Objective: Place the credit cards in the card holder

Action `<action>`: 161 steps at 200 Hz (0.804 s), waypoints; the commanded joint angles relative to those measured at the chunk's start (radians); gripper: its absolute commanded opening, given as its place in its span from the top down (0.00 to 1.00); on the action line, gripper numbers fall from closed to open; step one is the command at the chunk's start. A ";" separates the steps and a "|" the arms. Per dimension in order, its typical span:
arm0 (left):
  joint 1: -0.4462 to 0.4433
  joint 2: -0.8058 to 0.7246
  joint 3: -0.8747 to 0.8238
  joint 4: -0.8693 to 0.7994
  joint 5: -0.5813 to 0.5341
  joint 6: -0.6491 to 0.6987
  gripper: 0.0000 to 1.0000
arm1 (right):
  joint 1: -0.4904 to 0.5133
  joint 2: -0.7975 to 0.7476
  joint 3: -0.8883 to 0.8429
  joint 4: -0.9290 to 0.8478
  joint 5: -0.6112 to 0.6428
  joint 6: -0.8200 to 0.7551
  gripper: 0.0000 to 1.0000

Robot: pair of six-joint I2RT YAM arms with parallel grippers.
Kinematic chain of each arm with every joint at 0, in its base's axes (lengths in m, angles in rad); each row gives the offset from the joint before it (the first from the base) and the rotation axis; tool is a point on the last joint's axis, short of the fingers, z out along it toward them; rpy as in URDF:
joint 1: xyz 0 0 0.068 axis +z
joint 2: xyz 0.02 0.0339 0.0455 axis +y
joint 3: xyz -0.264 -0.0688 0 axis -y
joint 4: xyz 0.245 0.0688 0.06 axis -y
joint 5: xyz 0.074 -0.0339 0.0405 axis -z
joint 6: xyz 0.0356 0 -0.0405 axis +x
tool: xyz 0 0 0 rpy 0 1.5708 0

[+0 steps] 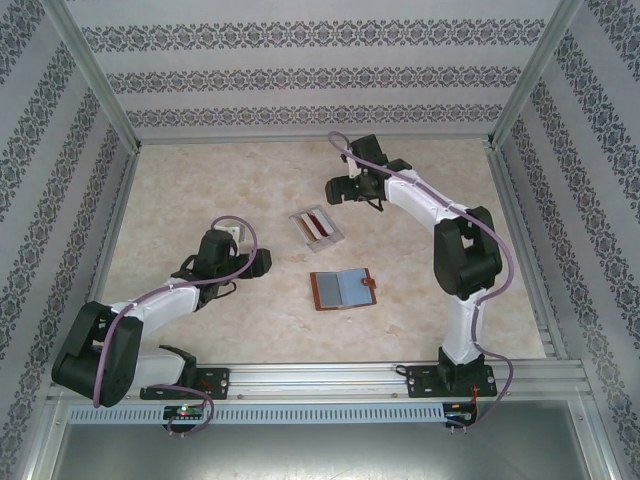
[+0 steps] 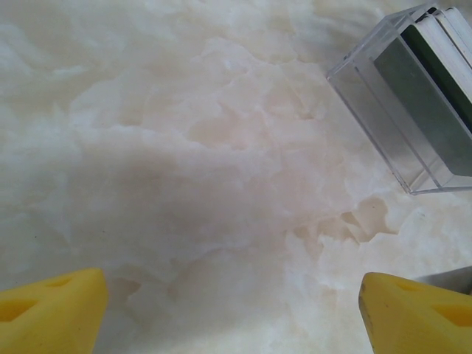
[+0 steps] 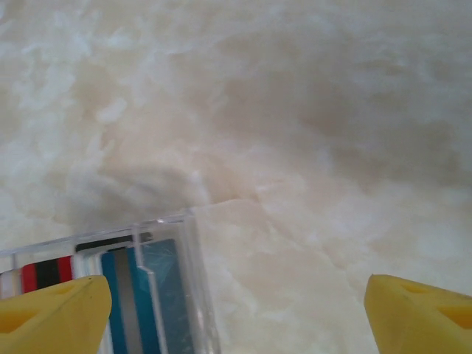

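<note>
The credit cards (image 1: 318,224) lie in a clear plastic tray (image 1: 303,228) at mid-table; I make out dark red and pale ones. In the right wrist view a blue card (image 3: 140,295) and a red, black and white one (image 3: 44,274) show inside the tray's corner (image 3: 193,243). The card holder (image 1: 343,289) lies open and flat in front of the tray, orange-brown outside and grey inside, with its clasp tab to the right. My left gripper (image 1: 262,263) (image 2: 236,317) hangs open to the left of the holder, over bare table. My right gripper (image 1: 335,190) (image 3: 236,317) is open just behind the tray, its left fingertip (image 3: 51,313) over the tray's edge.
In the left wrist view the tray (image 2: 369,110) sits at the upper right with a dark green-grey card (image 2: 428,110) in it. Patterned walls and metal posts (image 1: 100,80) fence the marble-look table (image 1: 200,180) on three sides. A metal rail (image 1: 330,380) runs along the near edge.
</note>
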 commanded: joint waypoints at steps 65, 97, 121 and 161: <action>0.003 -0.014 -0.013 0.004 -0.025 0.017 0.10 | 0.079 0.041 -0.023 -0.111 -0.093 -0.142 0.15; 0.004 0.001 -0.003 -0.001 -0.006 0.013 0.10 | 0.081 0.065 -0.035 -0.110 -0.055 -0.153 0.18; 0.004 -0.020 -0.011 -0.008 -0.025 0.017 0.10 | 0.078 0.083 -0.029 -0.102 -0.034 -0.152 0.19; 0.004 -0.021 -0.012 -0.008 -0.036 0.018 0.10 | 0.082 0.151 0.027 -0.132 -0.022 -0.172 0.21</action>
